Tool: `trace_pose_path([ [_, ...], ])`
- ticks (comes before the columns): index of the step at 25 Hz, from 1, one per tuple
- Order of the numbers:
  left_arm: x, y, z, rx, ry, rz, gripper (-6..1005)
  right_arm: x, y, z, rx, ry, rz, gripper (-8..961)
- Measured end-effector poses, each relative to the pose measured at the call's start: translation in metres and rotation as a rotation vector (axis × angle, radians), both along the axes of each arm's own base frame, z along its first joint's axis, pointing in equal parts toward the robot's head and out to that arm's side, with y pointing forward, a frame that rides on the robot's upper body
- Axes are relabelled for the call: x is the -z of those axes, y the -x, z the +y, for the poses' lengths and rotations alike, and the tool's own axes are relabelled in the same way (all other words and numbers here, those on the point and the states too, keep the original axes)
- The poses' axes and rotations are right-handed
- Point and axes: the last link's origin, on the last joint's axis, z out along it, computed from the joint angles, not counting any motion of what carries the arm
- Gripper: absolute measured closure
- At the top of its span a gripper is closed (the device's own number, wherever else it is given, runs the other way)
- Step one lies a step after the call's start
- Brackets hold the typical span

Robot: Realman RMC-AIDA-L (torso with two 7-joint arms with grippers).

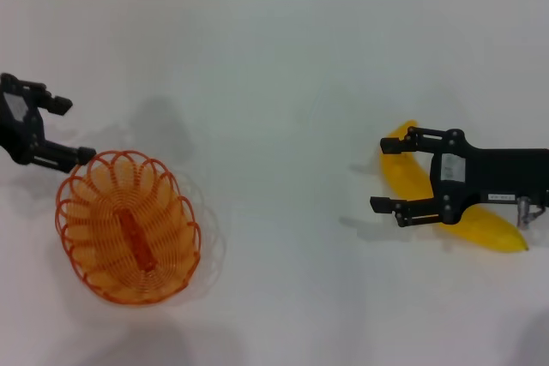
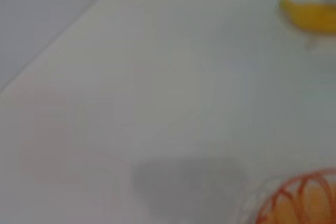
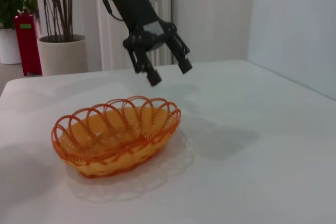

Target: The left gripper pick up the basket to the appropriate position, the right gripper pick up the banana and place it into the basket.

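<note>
The orange wire basket (image 1: 129, 227) stands on the white table at the front left; it also shows in the right wrist view (image 3: 116, 134) and in the left wrist view (image 2: 302, 200). My left gripper (image 1: 73, 130) is open and empty, hovering just above the basket's far left rim; in the right wrist view it (image 3: 169, 72) hangs over the basket's far rim. The yellow banana (image 1: 407, 176) lies on the table at the right, also visible in the left wrist view (image 2: 310, 15). My right gripper (image 1: 388, 176) is open, its fingers straddling the banana from above.
The white table (image 1: 283, 83) stretches wide between basket and banana. A wall runs along the table's far edge. In the right wrist view a potted plant (image 3: 60, 51) and a red object (image 3: 29, 43) stand beyond the table.
</note>
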Motion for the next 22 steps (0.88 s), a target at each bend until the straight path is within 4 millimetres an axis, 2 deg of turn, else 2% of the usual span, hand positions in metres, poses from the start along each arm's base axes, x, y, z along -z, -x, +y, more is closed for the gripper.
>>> trace_pose_path([
  [7, 0.021, -0.008, -0.002, 0.071, 0.08, 0.02, 188, 0.002, 0.002, 0.002, -0.003, -0.001, 0.003, 78],
  [22, 0.058, -0.005, 0.013, 0.092, 0.114, 0.06, 314, 0.003, 0.002, 0.004, 0.002, -0.004, -0.003, 81],
])
